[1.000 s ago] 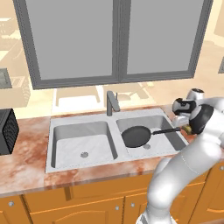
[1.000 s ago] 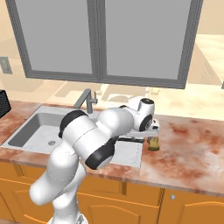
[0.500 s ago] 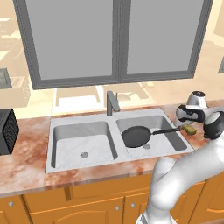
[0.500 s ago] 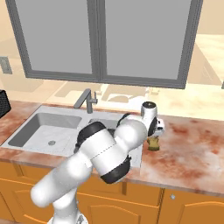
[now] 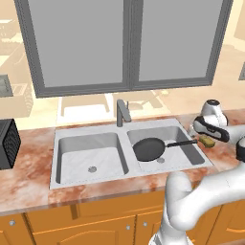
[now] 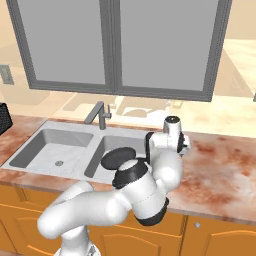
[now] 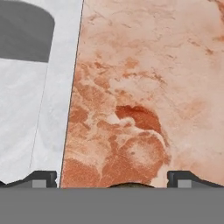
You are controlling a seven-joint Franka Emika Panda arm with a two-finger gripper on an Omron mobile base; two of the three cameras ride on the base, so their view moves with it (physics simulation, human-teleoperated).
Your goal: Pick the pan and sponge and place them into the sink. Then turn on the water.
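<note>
Since the earlier frames the arm has swung further to the right end of the sink (image 5: 64, 143), and its hand now hangs over the counter (image 5: 28, 177) just past the sink's right rim, close above the sponge (image 5: 207, 140).

From the left base camera the pan (image 5: 149, 149) lies in the right bowl of the sink, tilted, with its thin handle reaching out over the right rim toward the sponge. The sponge rests on the counter just beside that rim, right at the tip of the pan handle, and the gripper (image 5: 205, 135) sits directly over it. The faucet (image 5: 122, 112) stands behind the divider between the two bowls. A black appliance (image 5: 8, 143) sits on the counter well left of the sink.

From the right base camera the arm's own bulk covers part of the right bowl; the left bowl (image 6: 50, 145) and the faucet (image 6: 100, 115) show beside it.

Through the hand camera the gripper (image 7: 112, 179) has its fingers (image 7: 41, 178) spread wide apart, released, with the edge of the sponge showing between them. Marbled counter (image 7: 144, 87) lies ahead, and the sink's pale rim (image 7: 57, 96) runs along its left.
</note>
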